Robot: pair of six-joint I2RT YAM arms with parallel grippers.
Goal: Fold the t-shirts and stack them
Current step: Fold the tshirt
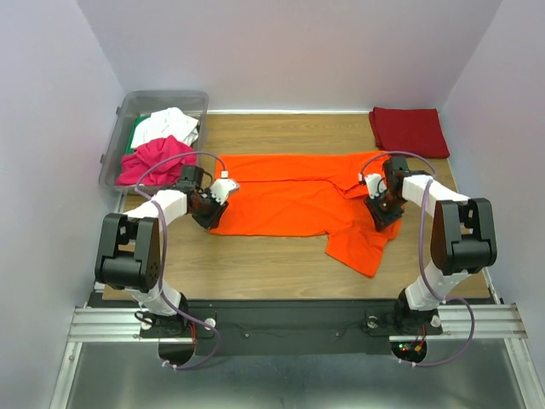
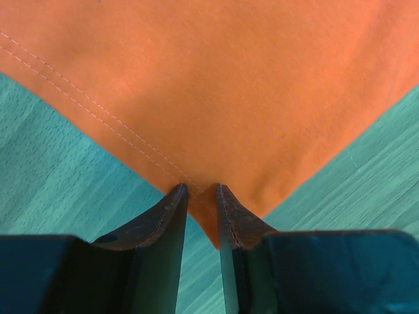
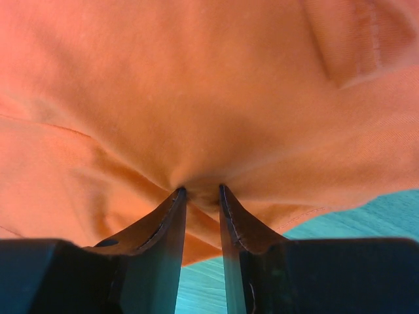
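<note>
Robot lab test cell, not a home: wooden bench point(image 1: 255, 260) boxed in by plain white panels point(image 1: 289, 51), left arm point(image 1: 136, 247) and right arm point(image 1: 456, 239) bolted to an aluminium extrusion rail point(image 1: 102, 320) at the near edge.

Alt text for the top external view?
An orange shirt lies spread on the table: left gripper part open over its left corner, right gripper pinching it near its right end. A folded dark red shirt lies far right; a bin far left holds magenta, white and green shirts.
</note>
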